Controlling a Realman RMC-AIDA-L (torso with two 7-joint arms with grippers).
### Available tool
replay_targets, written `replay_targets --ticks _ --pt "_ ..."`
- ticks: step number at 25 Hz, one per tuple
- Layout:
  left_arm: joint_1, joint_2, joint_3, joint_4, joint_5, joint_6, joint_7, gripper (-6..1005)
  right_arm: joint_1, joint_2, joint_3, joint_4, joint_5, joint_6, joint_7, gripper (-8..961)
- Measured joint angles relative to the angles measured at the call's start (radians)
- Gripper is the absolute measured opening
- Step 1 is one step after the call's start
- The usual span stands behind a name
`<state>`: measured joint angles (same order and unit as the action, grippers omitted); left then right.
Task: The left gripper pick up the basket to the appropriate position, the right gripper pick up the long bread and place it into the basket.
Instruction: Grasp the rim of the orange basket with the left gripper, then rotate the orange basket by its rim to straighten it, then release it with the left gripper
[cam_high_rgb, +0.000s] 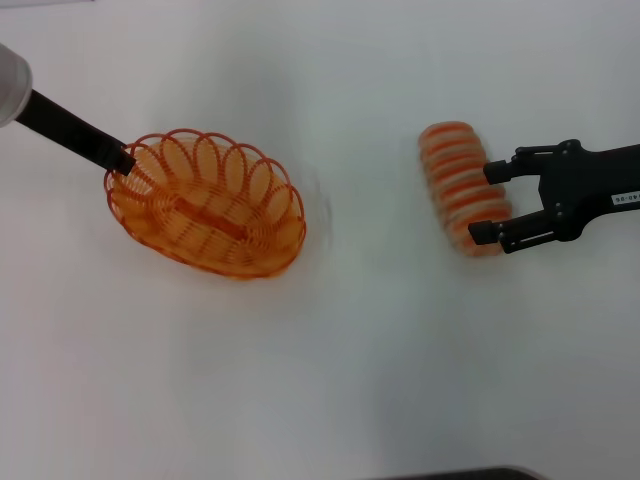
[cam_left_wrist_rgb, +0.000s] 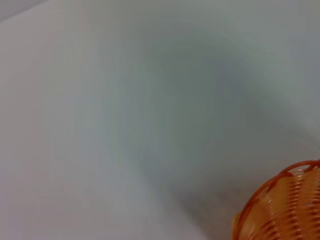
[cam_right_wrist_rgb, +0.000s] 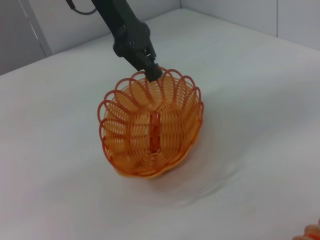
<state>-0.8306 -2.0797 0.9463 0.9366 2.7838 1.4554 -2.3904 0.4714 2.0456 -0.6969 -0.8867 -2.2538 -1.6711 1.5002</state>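
Observation:
The orange wire basket (cam_high_rgb: 205, 205) sits left of centre on the white table, and a piece of its rim also shows in the left wrist view (cam_left_wrist_rgb: 285, 210). My left gripper (cam_high_rgb: 122, 160) is shut on the basket's far-left rim loops; the right wrist view shows it (cam_right_wrist_rgb: 152, 74) clamped on the basket (cam_right_wrist_rgb: 150, 127) rim. The long bread (cam_high_rgb: 460, 185), tan with orange stripes, lies to the right. My right gripper (cam_high_rgb: 487, 203) is open, its two fingers spread over the bread's right edge. Only a sliver of the bread (cam_right_wrist_rgb: 312, 232) shows in the right wrist view.
The white table (cam_high_rgb: 330, 380) stretches bare between the basket and the bread. A dark edge (cam_high_rgb: 480, 473) shows at the table's near side. Grey wall panels (cam_right_wrist_rgb: 30, 30) stand behind the table in the right wrist view.

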Motion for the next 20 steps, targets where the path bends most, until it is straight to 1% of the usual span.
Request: replay_targets --ticks 2,3,6,8,9,15,17,18,20 --pt "-0.006 0.007 -0.037 0.001 -0.003 0.040 -0.028 72 0.000 -0.001 0.000 0.000 0.000 -0.001 0.000 945" --pt "-0.012 0.010 -0.080 0.001 -0.004 0.081 -0.044 72 0.000 -0.001 0.001 0.000 0.001 -0.001 0.000 945" --pt "-0.019 0.012 -0.149 0.002 -0.006 0.132 -0.057 71 0.000 -0.001 0.007 0.000 0.002 -0.001 0.000 945" --pt "-0.019 0.012 -0.149 0.002 -0.006 0.132 -0.057 71 0.002 -0.001 0.020 -0.001 0.003 -0.001 -0.002 945" --pt "-0.019 0.011 -0.191 0.002 -0.007 0.155 -0.072 71 0.003 -0.001 0.027 -0.002 0.004 -0.001 -0.004 945" --pt "0.001 -0.004 -0.258 -0.004 -0.040 0.179 -0.102 54 0.014 -0.001 0.053 -0.003 0.005 0.006 -0.006 946" --pt "0.005 -0.007 -0.266 -0.002 -0.049 0.180 -0.106 55 0.017 -0.001 0.067 -0.005 0.006 0.009 -0.006 946" --pt "0.021 -0.014 -0.275 0.001 -0.073 0.175 -0.118 55 0.019 0.000 0.077 -0.005 0.006 0.011 -0.006 946" --pt "0.030 -0.017 -0.277 0.002 -0.086 0.166 -0.125 51 0.022 0.002 0.093 -0.006 0.006 0.017 -0.007 946"
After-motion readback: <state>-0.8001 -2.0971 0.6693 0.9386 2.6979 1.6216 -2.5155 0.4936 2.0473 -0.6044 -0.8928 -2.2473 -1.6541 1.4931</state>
